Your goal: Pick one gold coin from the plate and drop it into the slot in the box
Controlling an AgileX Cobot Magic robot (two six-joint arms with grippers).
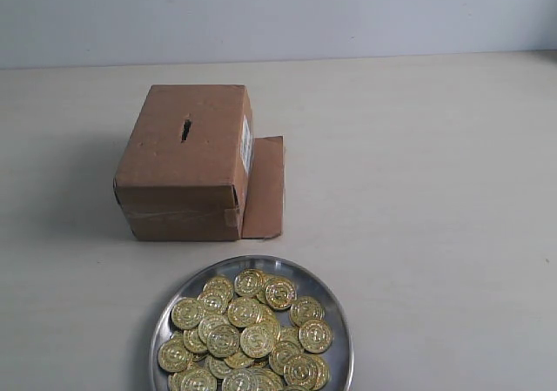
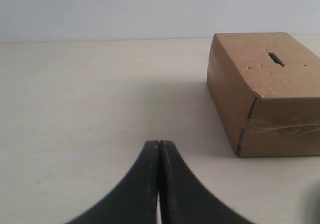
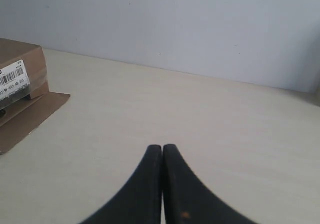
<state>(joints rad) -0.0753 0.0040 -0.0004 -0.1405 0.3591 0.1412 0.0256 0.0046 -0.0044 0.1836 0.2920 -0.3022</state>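
Ahead of the left gripper (image 2: 159,145), past its fingertips and off to one side, stands the box (image 2: 260,94) on the table (image 1: 435,191). The fingers are pressed together with nothing between them. The right gripper (image 3: 162,147) is likewise closed and empty; the box's labelled side and its loose flap (image 3: 27,116) lie near it. Neither arm shows in the exterior view.

The plate (image 1: 252,260) sits just in front of the box, heaped with gold coins (image 1: 244,330). I cannot place it clearly in either wrist view.

Step in hand, as I judge it: the approach to the plate, no coin taken yet. To do it well, part the fingers before descending and aim at a coin at the edge of the heap, lying apart from the overlaps, so only one comes up.

The slot (image 1: 186,130) is cut in the box's top face and opens upward. Its long axis runs parallel to the labelled side, from the plate side toward the far side. The coin should go in on edge, its plane in line with that axis.
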